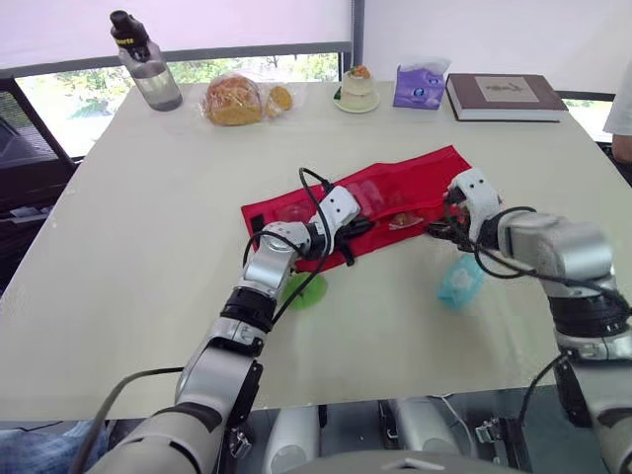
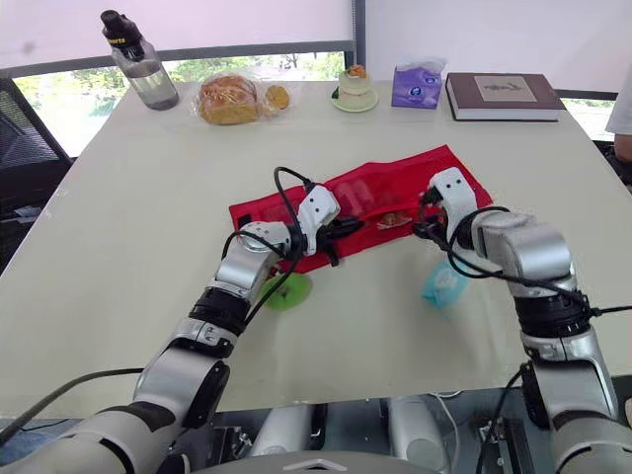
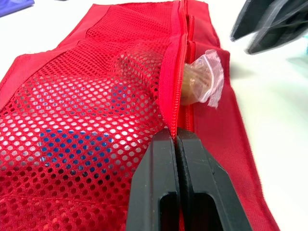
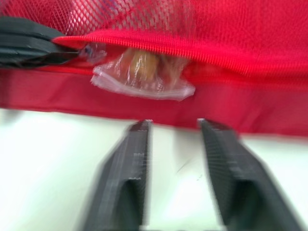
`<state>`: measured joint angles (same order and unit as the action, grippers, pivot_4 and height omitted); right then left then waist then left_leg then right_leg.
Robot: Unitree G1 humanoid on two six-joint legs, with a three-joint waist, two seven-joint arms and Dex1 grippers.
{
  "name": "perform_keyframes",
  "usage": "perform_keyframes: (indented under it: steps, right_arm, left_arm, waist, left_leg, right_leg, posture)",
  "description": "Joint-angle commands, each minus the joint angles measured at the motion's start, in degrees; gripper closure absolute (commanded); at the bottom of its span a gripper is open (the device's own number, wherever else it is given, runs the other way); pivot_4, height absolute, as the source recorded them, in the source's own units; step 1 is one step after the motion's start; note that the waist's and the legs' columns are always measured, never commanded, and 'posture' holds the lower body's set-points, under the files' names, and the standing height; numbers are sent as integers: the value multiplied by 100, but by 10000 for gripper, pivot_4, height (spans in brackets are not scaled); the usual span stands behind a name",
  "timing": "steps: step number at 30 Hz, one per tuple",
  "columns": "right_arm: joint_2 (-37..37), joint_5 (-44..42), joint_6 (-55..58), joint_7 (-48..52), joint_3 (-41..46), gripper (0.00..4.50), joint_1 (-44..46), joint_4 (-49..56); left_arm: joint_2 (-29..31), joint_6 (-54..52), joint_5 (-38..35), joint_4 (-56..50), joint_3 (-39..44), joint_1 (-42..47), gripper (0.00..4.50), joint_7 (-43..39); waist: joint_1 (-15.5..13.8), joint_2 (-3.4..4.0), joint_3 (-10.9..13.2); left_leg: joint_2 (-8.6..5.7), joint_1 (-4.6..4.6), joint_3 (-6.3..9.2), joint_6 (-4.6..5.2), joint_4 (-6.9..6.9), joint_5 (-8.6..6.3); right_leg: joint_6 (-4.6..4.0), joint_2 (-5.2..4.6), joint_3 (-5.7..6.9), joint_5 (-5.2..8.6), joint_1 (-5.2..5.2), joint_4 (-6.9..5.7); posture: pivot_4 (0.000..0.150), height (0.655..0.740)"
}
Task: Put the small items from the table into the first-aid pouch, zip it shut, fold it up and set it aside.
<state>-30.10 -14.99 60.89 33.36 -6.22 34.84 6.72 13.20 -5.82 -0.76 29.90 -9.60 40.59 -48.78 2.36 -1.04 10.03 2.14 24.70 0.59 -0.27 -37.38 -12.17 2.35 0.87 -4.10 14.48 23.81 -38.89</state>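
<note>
Pouch [image 1: 415, 178] lies central on the table [image 1: 148, 247], a packet [image 4: 139, 72] poking from its mesh opening. Left gripper [image 3: 175, 137] pinches the opening's lip; right gripper [image 4: 173, 122], fingers apart, hovers just on the packet's near side.

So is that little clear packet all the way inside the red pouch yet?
No, part of the clear packet sticks out through the open zip of the red pouch.

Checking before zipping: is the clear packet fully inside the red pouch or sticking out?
Sticking out: the clear packet pokes past the unzipped edge of the red pouch.
</note>
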Motion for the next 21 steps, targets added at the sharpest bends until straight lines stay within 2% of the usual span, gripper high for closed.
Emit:
perform_keyframes:
  steps: [1, 21]
  right_arm:
    - [-71, 321, -1095, 82, -295, 44424, -157, 144]
    - [970, 852, -2074, -389, -467, 44424, 162, -1098]
  left_arm:
    - [23, 50, -47, -110, -72, -31, 45000, -101]
    - [115, 14, -38, -172, -69, -47, 45000, -186]
  waist:
    - [6, 0, 0]
    - [5, 0, 0]
  left_leg:
    - [0, 0, 0, 0, 0, 0]
    - [2, -4, 1, 0, 0, 0]
  right_leg:
    - [1, 0, -1, 1, 0, 0]
    - [-9, 2, -1, -5, 0, -4]
  posture:
    - [1500, 7400]
    - [1500, 7400]
